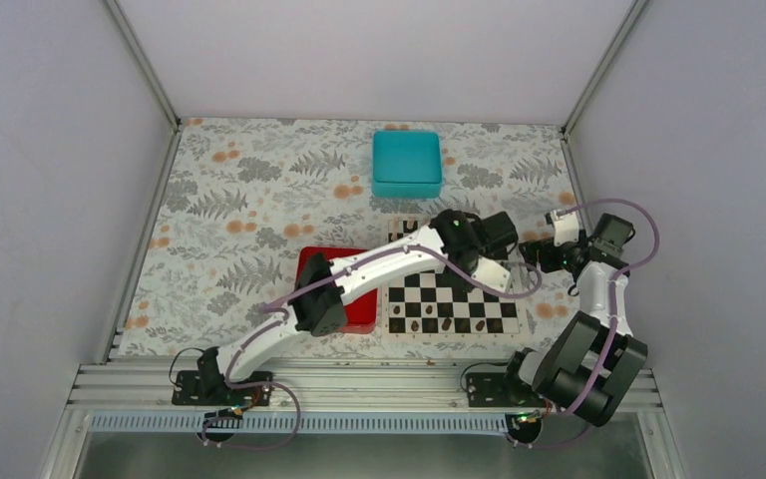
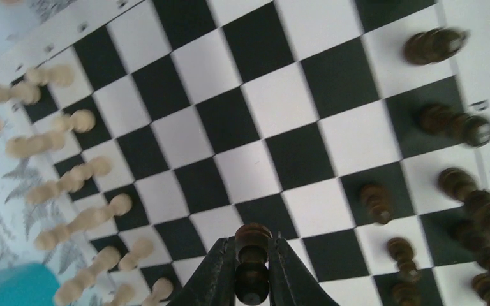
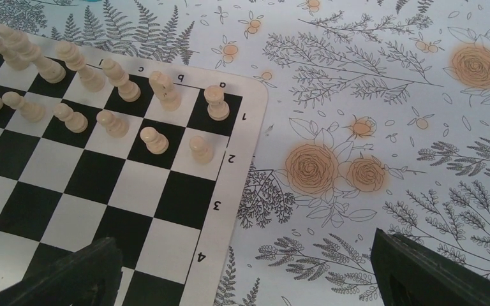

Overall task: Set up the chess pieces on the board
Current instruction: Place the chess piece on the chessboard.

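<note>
My left gripper (image 2: 253, 247) is shut on a dark chess piece (image 2: 253, 233), held a little above the middle rows of the board (image 2: 230, 121). Several more dark chess pieces (image 2: 374, 202) stand on the squares at the right of the left wrist view, and they show along the board's near rows (image 1: 429, 324) from above. From above, the left gripper (image 1: 504, 281) hangs over the board (image 1: 459, 291). My right gripper (image 3: 249, 280) is open and empty, hovering over the board's right border (image 3: 220, 210) beside rows 3 and 4.
Cream pieces (image 3: 153, 139) fill the board's far two rows, also seen as cream pieces (image 2: 70, 122) at the left. A red tray (image 1: 361, 317) lies left of the board under the left arm. A teal box (image 1: 407, 163) stands behind it. Floral cloth (image 3: 370, 127) covers the table.
</note>
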You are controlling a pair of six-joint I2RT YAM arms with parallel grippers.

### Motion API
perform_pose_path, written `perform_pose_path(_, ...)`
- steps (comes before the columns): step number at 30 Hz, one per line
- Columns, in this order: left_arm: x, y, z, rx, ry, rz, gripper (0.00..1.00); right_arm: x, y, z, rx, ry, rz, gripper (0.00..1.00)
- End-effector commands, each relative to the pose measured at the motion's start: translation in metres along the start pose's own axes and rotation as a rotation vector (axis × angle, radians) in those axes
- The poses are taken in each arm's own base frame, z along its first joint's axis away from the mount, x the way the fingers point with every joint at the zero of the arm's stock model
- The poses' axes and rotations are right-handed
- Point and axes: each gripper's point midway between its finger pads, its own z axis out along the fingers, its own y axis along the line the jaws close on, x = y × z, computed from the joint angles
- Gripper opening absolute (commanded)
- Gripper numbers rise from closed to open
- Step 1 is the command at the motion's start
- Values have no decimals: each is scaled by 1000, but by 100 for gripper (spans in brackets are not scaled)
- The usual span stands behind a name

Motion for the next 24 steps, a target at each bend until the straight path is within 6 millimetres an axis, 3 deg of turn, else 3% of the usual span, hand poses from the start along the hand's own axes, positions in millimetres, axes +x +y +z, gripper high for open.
perform_pose_path(1, -23, -24, 5, 34, -37, 66, 14, -6, -8, -6, 35, -29, 11, 100)
perform_pose_path(9, -22, -50, 34, 128, -18, 74, 14, -5, -9, -7, 35, -32, 14, 100)
perform_pose_path(24, -16, -67, 62, 190, 13, 80, 14, -9, -8, -8, 27, -43, 11, 100)
